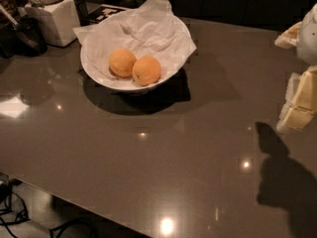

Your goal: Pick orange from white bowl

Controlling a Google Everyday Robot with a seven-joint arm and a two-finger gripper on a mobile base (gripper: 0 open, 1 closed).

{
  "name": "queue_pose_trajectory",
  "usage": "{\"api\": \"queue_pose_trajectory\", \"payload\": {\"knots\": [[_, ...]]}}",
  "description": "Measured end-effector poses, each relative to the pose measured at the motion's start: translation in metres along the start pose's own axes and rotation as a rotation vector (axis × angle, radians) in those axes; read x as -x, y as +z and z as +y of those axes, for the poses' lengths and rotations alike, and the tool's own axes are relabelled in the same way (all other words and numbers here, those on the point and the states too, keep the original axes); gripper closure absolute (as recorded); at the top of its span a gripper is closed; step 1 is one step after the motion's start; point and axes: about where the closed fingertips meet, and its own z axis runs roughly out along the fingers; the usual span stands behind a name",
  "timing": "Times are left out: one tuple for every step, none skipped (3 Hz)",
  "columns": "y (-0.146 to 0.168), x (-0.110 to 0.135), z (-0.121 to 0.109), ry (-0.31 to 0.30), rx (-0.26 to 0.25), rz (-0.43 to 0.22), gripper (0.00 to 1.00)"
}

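The white bowl [96,68] stands at the back left of the brown table, lined with crumpled white paper. Two round fruits lie side by side in it. Both are oranges, the right one deeper in colour, with a small dark dot on its skin. The paler fruit [122,62] touches it on the left. My gripper [299,105] is at the right edge of the view, above the table, far to the right of the bowl and holding nothing that I can see. Its shadow falls on the table below it.
A white square jar [54,16] with a lid stands at the back left, next to a dark pot [27,33]. The table's front edge runs diagonally across the lower left, with cables [12,209] on the floor beyond it.
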Motion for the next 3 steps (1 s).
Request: {"api": "queue_pose_trajectory", "payload": {"knots": [[0.0,0.0,0.0,0.0,0.0,0.0,0.0],[0.004,0.032,-0.004,-0.039,0.029,0.029,0.0],[0.01,0.044,-0.004,-0.058,0.044,0.033,0.0]]}}
